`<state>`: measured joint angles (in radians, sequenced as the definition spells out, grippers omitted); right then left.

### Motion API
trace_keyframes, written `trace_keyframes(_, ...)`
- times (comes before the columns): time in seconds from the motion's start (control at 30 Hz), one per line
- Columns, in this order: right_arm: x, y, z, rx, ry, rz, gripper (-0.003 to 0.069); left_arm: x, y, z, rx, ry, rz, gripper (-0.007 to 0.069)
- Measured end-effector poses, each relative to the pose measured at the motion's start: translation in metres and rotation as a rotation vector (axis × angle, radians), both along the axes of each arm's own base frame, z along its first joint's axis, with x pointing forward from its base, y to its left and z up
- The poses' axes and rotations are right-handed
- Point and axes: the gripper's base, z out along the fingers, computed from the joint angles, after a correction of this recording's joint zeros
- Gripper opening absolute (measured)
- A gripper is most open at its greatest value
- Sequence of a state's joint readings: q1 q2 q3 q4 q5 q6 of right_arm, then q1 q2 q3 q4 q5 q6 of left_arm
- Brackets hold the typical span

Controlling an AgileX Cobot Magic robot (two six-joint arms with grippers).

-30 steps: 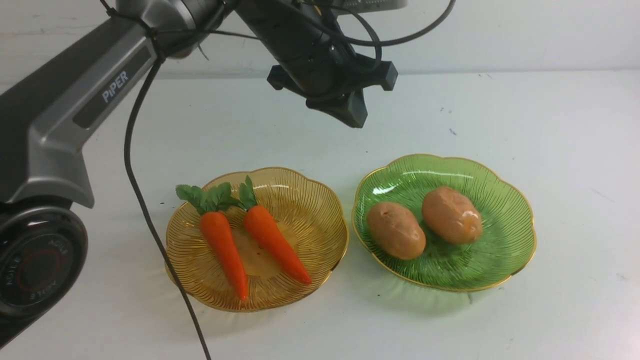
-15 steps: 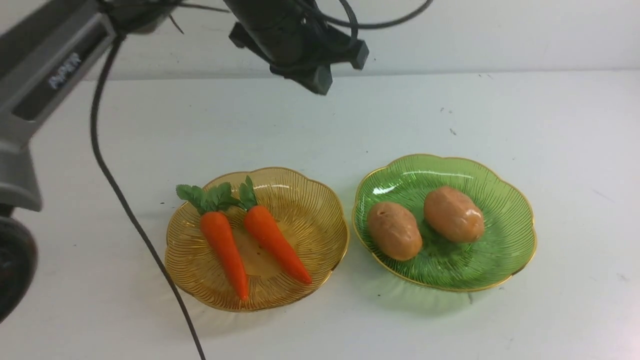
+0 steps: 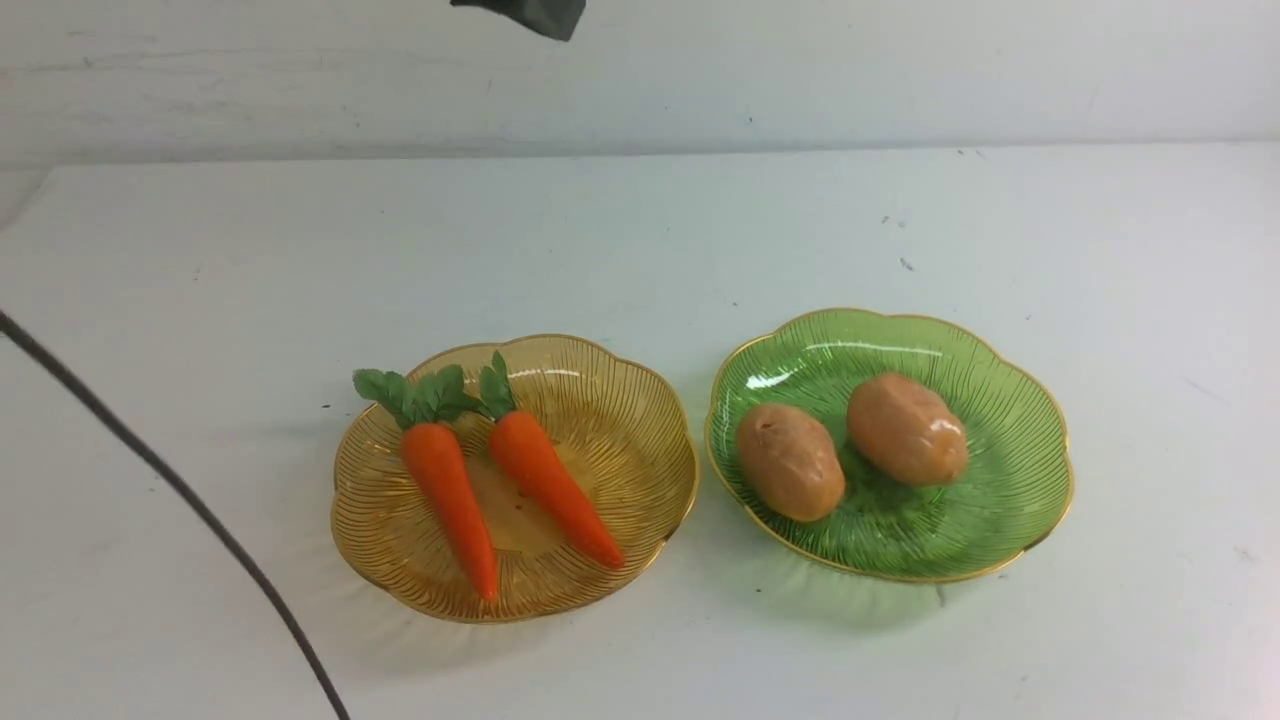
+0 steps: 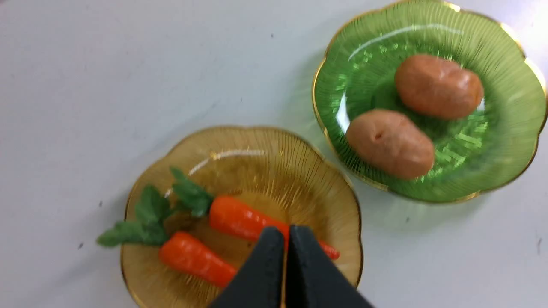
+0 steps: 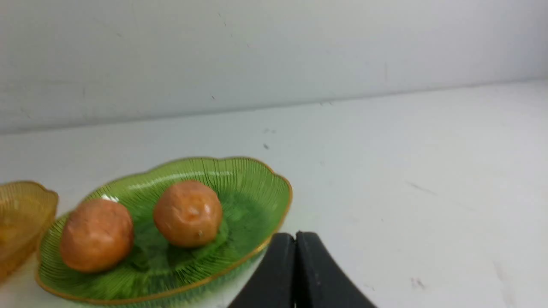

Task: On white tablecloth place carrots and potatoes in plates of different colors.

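White tablecloth (image 3: 640, 230) covers the bench, smooth, a few dark specks toward the far right. Green plate (image 3: 1010, 500) sits right of centre, amber plate (image 3: 620, 420) just left of it, rims close together but not touching; both ribbed, scalloped, gold-edged. Two potatoes in the green plate: the left potato (image 3: 790, 461) and the right potato (image 3: 907, 429) lie side by side, touching or nearly so. Two carrots in the amber plate, leaf tops toward the far side, tips toward the camera: the left carrot (image 3: 450, 495) and the right carrot (image 3: 553, 486), bodies slightly splayed, leaves overlapping at the plate's far-left rim. Left arm is almost wholly out of the front view; only a dark corner (image 3: 530, 14) shows at the top edge, and a black cable (image 3: 170, 485) crosses the lower left of the tablecloth. From the left wrist, the left hand (image 4: 286, 239) hangs above the amber plate, over the carrots, its two black fingers pressed together and holding nothing. From the right wrist, the right hand (image 5: 295, 244) hovers well above the tablecloth, away from the green plate, fingers likewise together and empty. No lettering, brand or label is readable anywhere in these views.
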<state>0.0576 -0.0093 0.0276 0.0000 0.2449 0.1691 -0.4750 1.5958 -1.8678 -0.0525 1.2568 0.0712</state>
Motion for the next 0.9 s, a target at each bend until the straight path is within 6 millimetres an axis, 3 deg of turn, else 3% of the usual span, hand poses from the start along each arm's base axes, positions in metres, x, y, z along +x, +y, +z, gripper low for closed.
trace_keyframes(0.2,-0.002,-0.003,-0.012,-0.022,0.127,-0.037,-0.0015,-0.044,0.027,-0.017,0.066,0.047,0.017,-0.0003)
trace_keyframes(0.43,-0.002,-0.003,-0.012,-0.028,0.136,-0.040,-0.0015,-0.095,0.060,-0.026,0.119,0.022,0.048,-0.0003)
trace_keyframes(0.57,-0.002,-0.003,-0.012,-0.028,0.136,-0.040,-0.0015,-0.141,0.089,-0.033,0.124,-0.028,0.114,-0.0003)
trace_keyframes(0.9,-0.002,-0.003,-0.012,-0.072,0.136,-0.034,-0.0015,-0.221,0.133,-0.079,0.019,-0.057,0.244,-0.0003)
